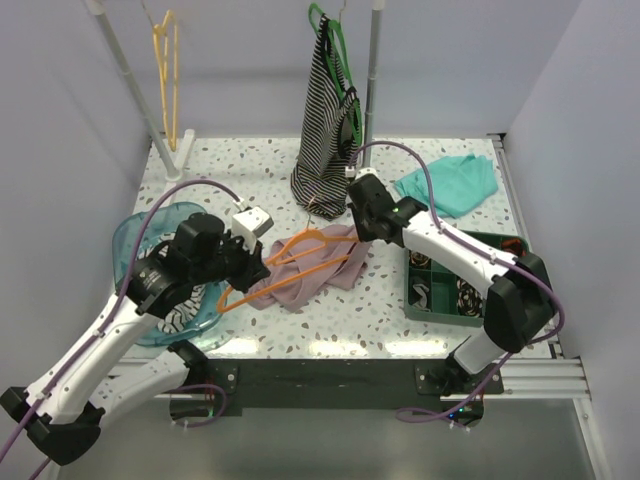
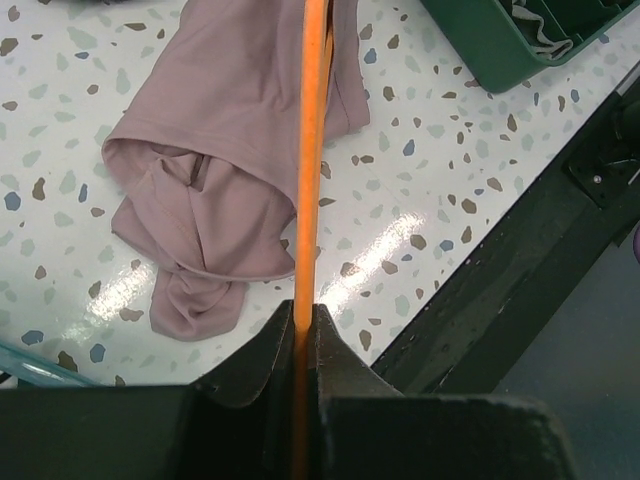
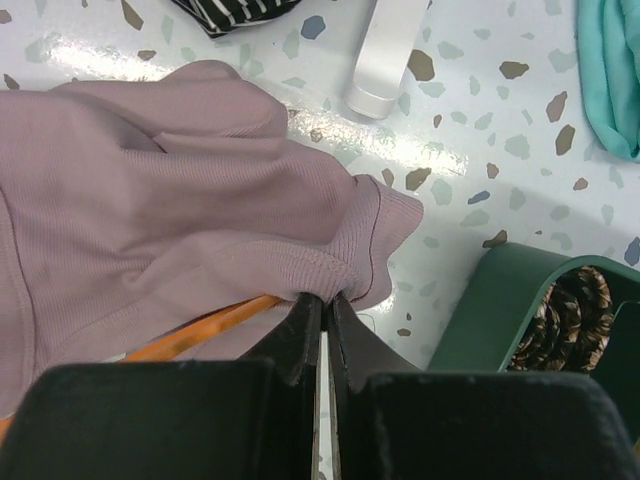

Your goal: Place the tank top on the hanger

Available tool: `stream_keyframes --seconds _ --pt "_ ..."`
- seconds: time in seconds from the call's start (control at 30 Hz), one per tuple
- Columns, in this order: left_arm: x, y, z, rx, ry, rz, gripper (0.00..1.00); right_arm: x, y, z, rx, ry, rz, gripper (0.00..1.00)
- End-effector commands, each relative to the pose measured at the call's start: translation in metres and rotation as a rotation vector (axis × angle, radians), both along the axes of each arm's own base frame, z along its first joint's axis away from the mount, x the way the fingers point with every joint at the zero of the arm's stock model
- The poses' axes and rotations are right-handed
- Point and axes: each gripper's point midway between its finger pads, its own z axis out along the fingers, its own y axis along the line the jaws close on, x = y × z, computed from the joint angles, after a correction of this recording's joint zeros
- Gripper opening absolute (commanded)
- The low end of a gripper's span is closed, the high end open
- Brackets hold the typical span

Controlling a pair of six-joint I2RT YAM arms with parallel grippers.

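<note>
L fingers (image 2: pixel 262 352) clenched on thin orange plastic hanger (image 2: pixel 312 150), its bar crossing dusty-pink soft fabric tank top (image 2: pixel 220 150), crumpled on speckled surface (image 2: pixel 430 210) btw arms. R fingers (image 3: pixel 300 335) pinching top's hem.

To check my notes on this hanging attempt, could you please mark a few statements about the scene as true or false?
1. The left hand is shut on the orange hanger. True.
2. The right hand is open and empty. False: it is shut on an edge of the tank top.
3. The teal cloth lies on the table. True.
4. The striped top lies flat on the table too. False: it hangs from the green hanger.
</note>
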Motion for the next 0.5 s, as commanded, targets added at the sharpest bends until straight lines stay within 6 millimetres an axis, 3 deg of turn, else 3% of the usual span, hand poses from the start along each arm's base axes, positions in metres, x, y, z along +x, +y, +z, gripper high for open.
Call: stream_keyframes --seconds 0.0,0.23,0.47 --pt "0.004 -0.011 0.013 -0.060 -0.055 -0.025 0.00 0.001 0.008 0.047 0.086 -0.078 0.023 0.00" --pt "0.009 -0.022 0.009 -0.128 -0.085 -0.031 0.00 -0.005 0.017 0.073 0.162 -0.101 0.067 0.00" --pt "0.019 -0.033 0.006 -0.210 -0.158 -0.035 0.00 -0.011 0.019 0.081 0.193 -0.099 0.089 0.00"
